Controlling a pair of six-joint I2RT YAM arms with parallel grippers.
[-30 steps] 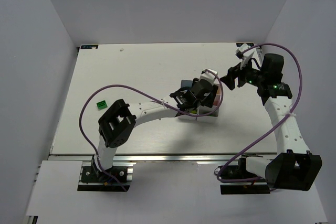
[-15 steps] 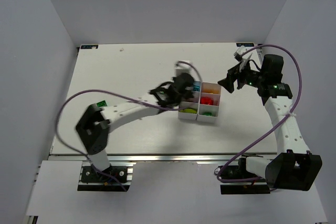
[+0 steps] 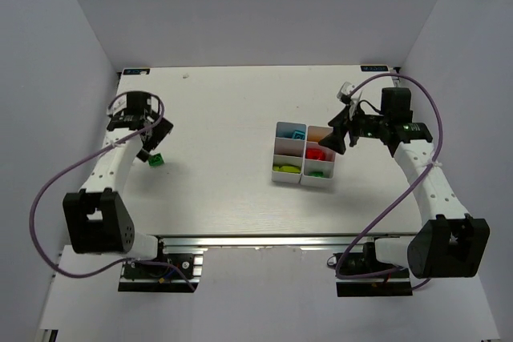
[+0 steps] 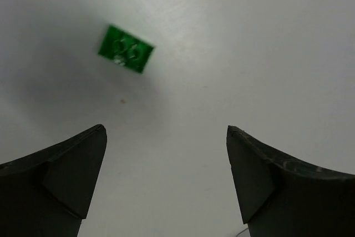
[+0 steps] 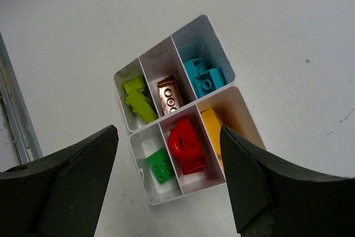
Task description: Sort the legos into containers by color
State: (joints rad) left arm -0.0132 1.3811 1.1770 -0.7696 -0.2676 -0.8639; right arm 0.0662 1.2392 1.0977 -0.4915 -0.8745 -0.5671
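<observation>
The left fingers (image 4: 55, 176) are spread wide, and nothing is held between them. They are pointed down at the bare desk (image 4: 249, 54). A loose green brick (image 4: 126, 56) is seen just beyond the fingertips, lying flat on the desk with its studs up, apart from both fingers. From above, the left fingers (image 3: 152, 143) are found at the left side of the desk (image 3: 216, 118), with the loose green brick (image 3: 157, 159) just on their near side.

The right fingers (image 5: 61, 187) are also spread, with nothing gripped. They are held above the containers (image 5: 158, 62), a white block of six bins in two rows of three. In one row, lime green bricks (image 5: 136, 101), a brownish brick (image 5: 169, 95) and cyan bricks (image 5: 203, 76) are kept in separate bins. In the other row, a second green brick (image 5: 161, 165), red bricks (image 5: 187, 145) and a yellow-orange brick (image 5: 212, 125) are seen, the last partly hidden by a finger.

From above, the right fingers (image 3: 337, 138) are placed over the far right corner of the containers (image 3: 287, 179). The containers are set right of the middle of the desk, well apart from the loose green brick at the left.
</observation>
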